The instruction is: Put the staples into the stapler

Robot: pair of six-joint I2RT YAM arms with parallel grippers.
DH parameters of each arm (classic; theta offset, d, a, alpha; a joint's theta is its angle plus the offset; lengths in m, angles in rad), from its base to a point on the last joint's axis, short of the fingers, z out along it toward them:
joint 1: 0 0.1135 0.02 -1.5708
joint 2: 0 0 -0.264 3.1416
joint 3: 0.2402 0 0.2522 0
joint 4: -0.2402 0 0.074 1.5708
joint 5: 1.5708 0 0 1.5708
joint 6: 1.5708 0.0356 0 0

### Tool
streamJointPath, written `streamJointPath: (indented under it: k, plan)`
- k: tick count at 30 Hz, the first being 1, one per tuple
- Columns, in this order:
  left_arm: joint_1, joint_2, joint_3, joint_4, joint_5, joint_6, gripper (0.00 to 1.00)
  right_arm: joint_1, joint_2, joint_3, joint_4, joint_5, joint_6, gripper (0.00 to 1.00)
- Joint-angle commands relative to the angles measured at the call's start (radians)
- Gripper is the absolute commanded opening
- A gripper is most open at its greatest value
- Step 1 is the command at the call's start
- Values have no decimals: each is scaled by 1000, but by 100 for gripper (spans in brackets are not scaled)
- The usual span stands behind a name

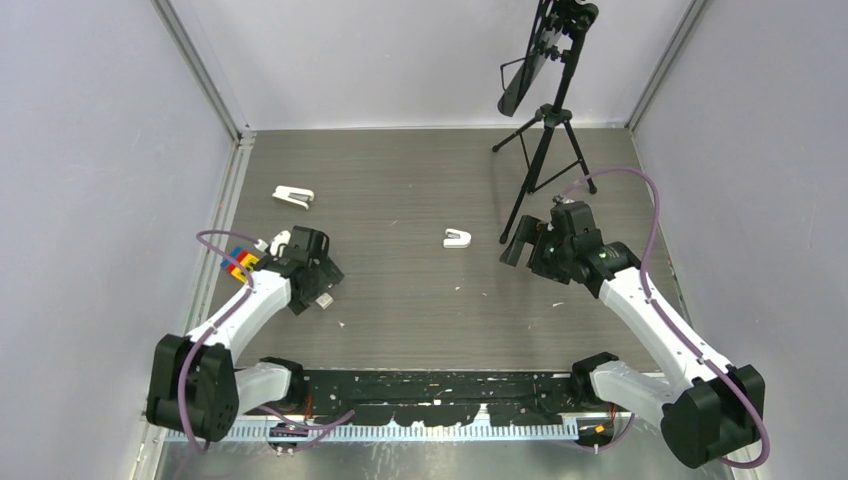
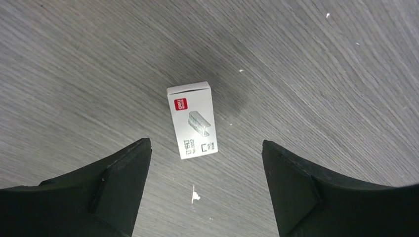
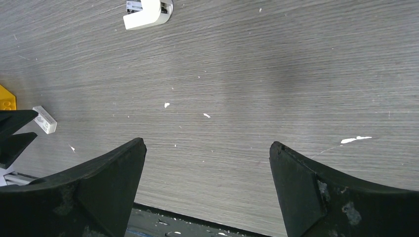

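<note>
Left wrist view: poised over centre-frame staples box point(image 2: 192, 120), left gripper point(image 2: 206, 143) spread wide; next, probably lowering squarely and clamping.

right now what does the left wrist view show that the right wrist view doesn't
Only left wrist: the box's printed top, with its red mark and staple drawing.
Only right wrist: the short stapler, a yellow block at the edge, and the open right claw.
Both: the box lying on the grey table by the left claw.
</note>
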Motion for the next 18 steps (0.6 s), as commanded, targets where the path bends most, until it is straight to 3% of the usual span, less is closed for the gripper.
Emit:
streamJointPath:
  k: [1, 6, 14, 18]
  plan:
    - [-2, 65, 11, 71, -10, -24, 82, 9, 9, -3, 54, -2, -9, 100]
    - [-2, 89, -20, 96, -16, -22, 68, 12, 7, -14, 55, -8, -18, 100]
    - [-3, 154, -17, 126, -6, 3, 60, 13, -3, -32, 56, -5, -26, 100]
    - [-4, 182, -13, 145, 21, 25, 51, 14, -7, -38, 59, -3, -27, 100]
